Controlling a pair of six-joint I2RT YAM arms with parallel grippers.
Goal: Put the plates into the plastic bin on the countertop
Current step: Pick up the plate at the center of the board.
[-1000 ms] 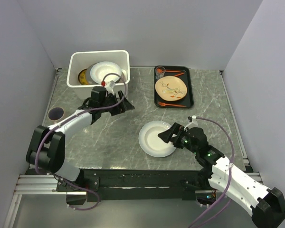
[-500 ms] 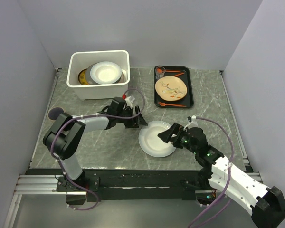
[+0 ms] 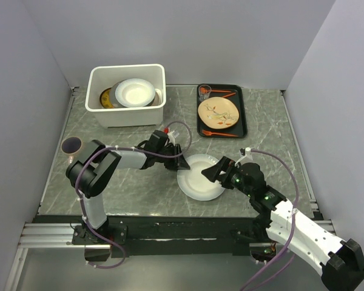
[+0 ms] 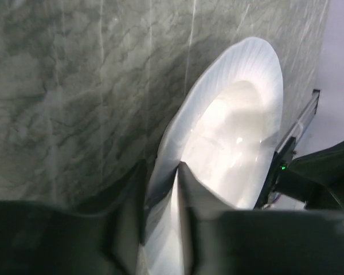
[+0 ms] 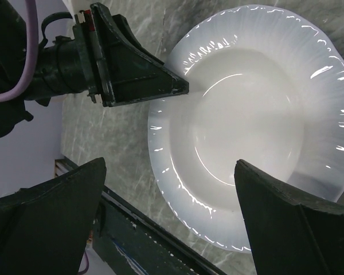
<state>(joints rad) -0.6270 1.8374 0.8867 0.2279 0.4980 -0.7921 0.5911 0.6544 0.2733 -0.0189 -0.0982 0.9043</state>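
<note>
**A:** What was to be seen, from the largest thing down?

**B:** The surface [image 3: 145, 195] was seen first: flat, grey, marble-like and thinly veined in white. The plastic bin [image 3: 126, 114] was stood at its far left, white and deep-walled with a rounded rim, and some plates were already stacked inside it. The white plate [image 3: 197, 183] was laid near the middle of the surface, well apart from the bin. It was round, glossy and fluted along a broad, shallow rim.

**A:** And how was it held?

**B:** The left fingers [image 4: 189, 197] were clenched on its left rim, one above and one below, as judged from the left wrist view. The right fingers [image 5: 57, 200] were spread wide over the plate's right side, and nothing was gripped by them.

**A:** How might the lift be done well?

**B:** The glaze was judged slippery and the rim thin, so a deep, firm bite would be wanted before anything was raised. The plate would best be kept close to level, since a hold at one edge invites it to swing. It should then be carried high enough to clear the bin's wall and lowered gently onto the stack. The right fingers should be kept clear of its path.
</note>
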